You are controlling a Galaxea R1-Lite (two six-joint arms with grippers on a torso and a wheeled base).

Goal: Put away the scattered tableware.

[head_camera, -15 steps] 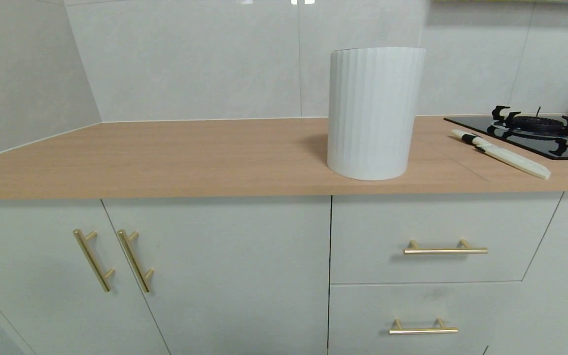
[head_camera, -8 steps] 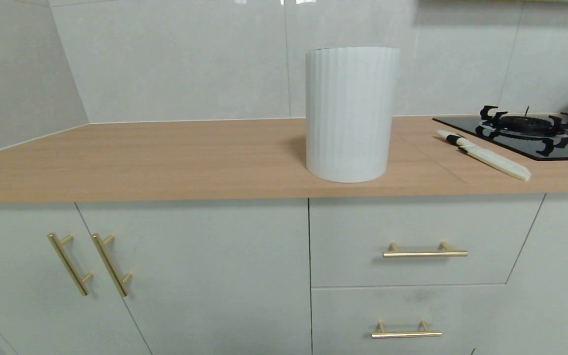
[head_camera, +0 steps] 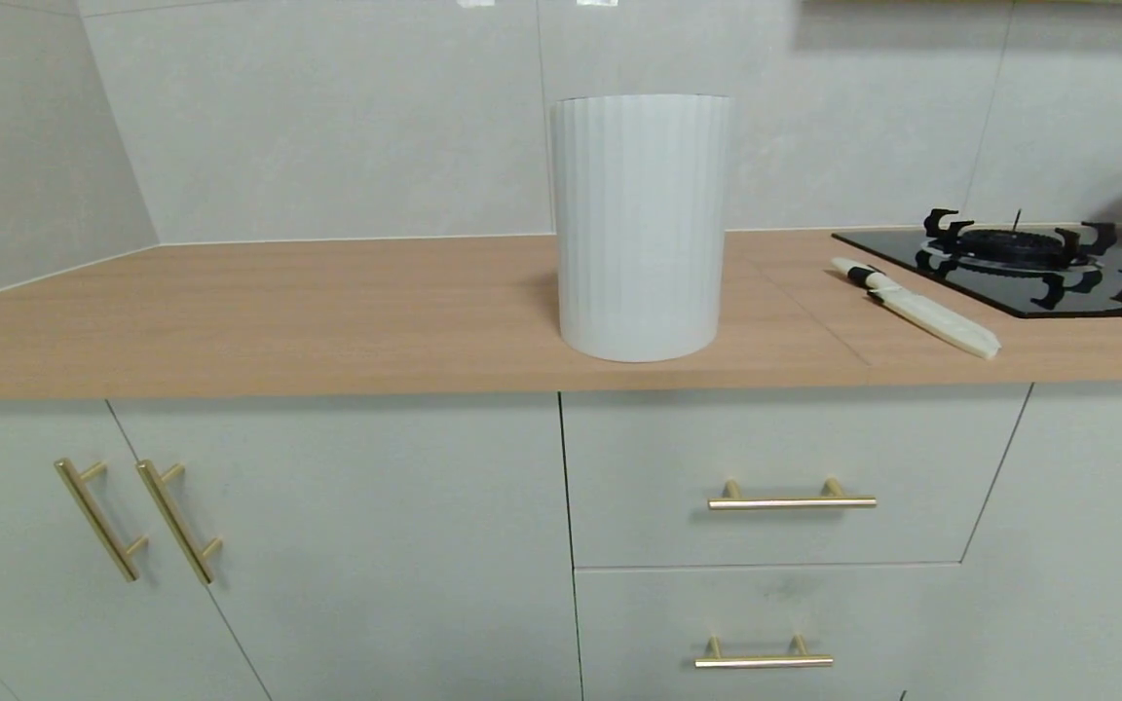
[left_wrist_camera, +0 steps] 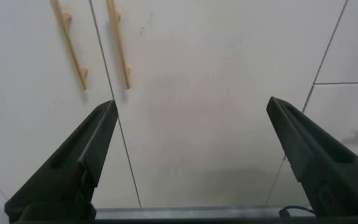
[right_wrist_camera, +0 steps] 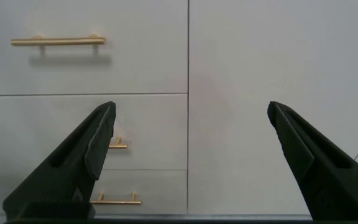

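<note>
Head view: the knife (head_camera: 915, 308) lies flat on the counter (head_camera: 327, 312) between holder (head_camera: 639, 229) and stove (head_camera: 1009, 255). I'd raise the right arm and grip across its handle (head_camera: 853, 273). Its long axis runs diagonally, handle wallward, blade (head_camera: 946, 323) toward the front edge.

Left wrist: left gripper (left_wrist_camera: 191, 106) spread apart, empty.

Right wrist: right gripper (right_wrist_camera: 191, 106) likewise apart.

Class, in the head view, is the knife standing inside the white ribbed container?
No, the knife lies flat on the wooden counter, apart from the container, near the hob.
</note>
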